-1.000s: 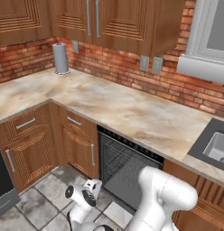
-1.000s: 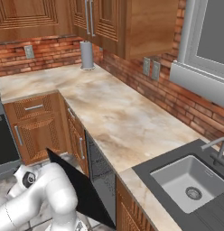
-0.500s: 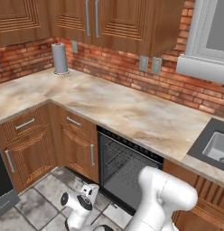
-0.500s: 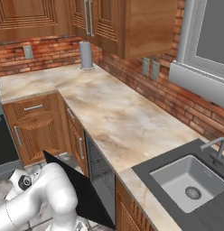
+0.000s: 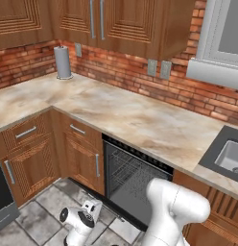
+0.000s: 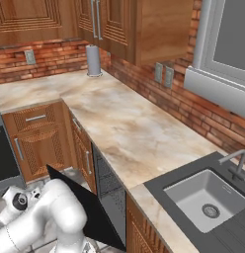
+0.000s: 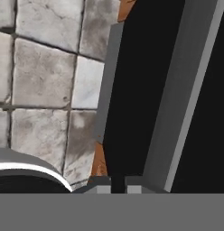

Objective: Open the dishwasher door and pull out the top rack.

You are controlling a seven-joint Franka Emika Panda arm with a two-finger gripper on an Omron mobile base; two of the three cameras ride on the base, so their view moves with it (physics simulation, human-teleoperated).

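Red brick wall (image 5: pixel 116 72) behind marble-look counter (image 5: pixel 130 120); wooden cabinets (image 5: pixel 87 24) above and below. Grey tiled floor (image 7: pixel 41 81) beside the fingertips (possibly stone). Sink (image 6: pixel 206 197) under window (image 6: pixel 233 49).

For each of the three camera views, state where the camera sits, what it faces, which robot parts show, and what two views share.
Left base view: behind the arm's left, facing the counter, open dishwasher and wire rack; white arm lower right.
Right base view: behind the right, facing counter and sink; arm lower left, lowered dishwasher door.
Hand view: on the hand, facing the door's grey bar handle over floor tiles; gripper slightly open.
Both base views share the paper towel roll.
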